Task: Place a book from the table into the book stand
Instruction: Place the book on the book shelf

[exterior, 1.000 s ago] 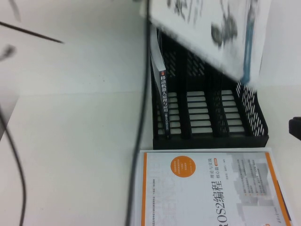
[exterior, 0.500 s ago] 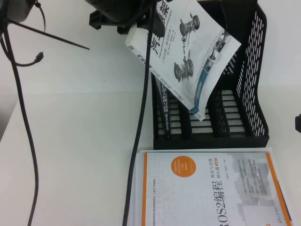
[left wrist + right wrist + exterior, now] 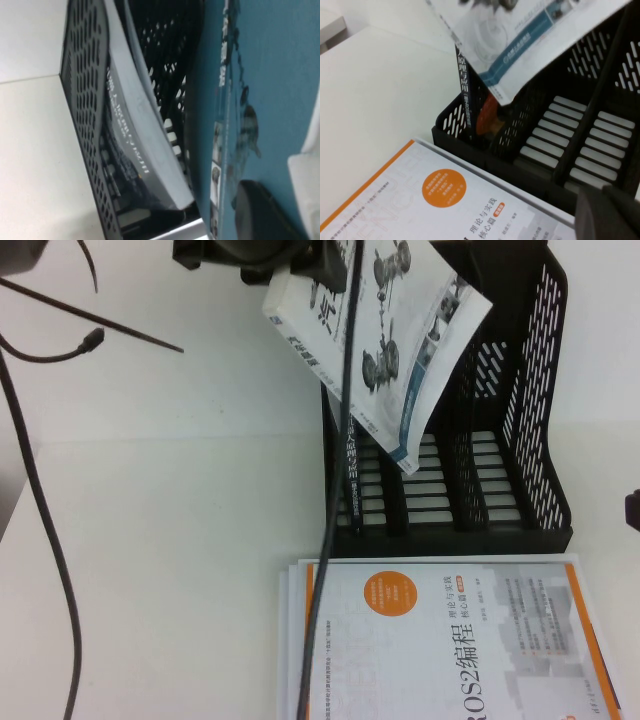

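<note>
Change since a moment ago: the book (image 3: 385,335) has moved a little down and toward the back of the book stand (image 3: 540,390); its low corner now hangs above the middle slot, a bit lower than before. The dark cable (image 3: 335,490) across the high view now runs straighter down over the stand's left side.
Left hand: at the top of the high view, the left hand (image 3: 300,265) is closed on the upper left edge of the book, near the spine end. In the left wrist view a dark finger (image 3: 265,212) presses flat on the blue cover.
Book: in the air, tilted, cover with the grey suspension drawings facing up, one corner pointing down into the stand. It touches no part of the desk (image 3: 170,500).
Book relative to hand: it hangs below and to the right of the left hand, slanting away from it over the slots.
Book stand: upright on the desk; a black-spined book (image 3: 347,465) stands in its leftmost slot, the other two slots hold nothing.
Orange-striped book: the white book with orange circle (image 3: 440,640) lies flat on the desk just in front of the stand.
Right hand: the right hand (image 3: 632,510) shows only as a dark sliver at the right edge, low beside the stand; whether it is wide or narrow I cannot tell.
</note>
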